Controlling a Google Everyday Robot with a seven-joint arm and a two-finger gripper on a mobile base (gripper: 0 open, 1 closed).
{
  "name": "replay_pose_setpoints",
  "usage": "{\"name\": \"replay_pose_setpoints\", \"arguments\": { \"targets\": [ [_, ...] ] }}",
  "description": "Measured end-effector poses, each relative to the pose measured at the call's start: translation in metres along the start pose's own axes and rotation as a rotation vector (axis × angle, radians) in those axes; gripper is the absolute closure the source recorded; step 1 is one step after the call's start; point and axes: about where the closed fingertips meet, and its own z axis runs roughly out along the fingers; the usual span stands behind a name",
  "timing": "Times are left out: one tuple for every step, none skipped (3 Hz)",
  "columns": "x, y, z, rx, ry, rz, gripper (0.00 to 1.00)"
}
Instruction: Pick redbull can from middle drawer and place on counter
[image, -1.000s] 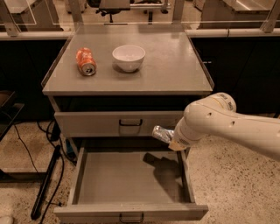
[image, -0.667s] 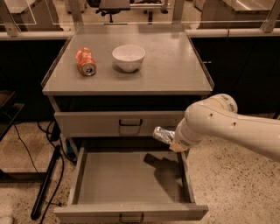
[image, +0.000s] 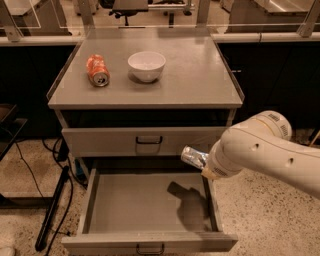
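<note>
Redbull can (image: 194, 156): lifted, lying sideways in air over the far right corner of the middle drawer (image: 150, 205). The gripper (image: 205, 165) pinches its right end, mostly hidden behind the arm. Drawer stands pulled out. The counter (image: 200, 75) holds an orange can (image: 97, 70) and a bowl (image: 146, 65) on the left; the right side looks best for set-down.

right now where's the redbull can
The redbull can is held in the gripper at centre-right, above the open middle drawer's right rear corner, by the lower edge of the closed drawer front.
</note>
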Motion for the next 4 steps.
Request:
{"name": "replay_pose_setpoints", "arguments": {
  "targets": [
    [0.0, -0.001, -0.004, 0.007, -0.001, -0.002, 1.0],
    [-0.004, -0.02, -0.013, 0.029, -0.007, 0.014, 1.0],
    [-0.008, -0.054, -0.036, 0.081, -0.011, 0.039, 1.0],
    [-0.014, -0.083, -0.067, 0.156, -0.014, 0.042, 1.0]
  ]
}}
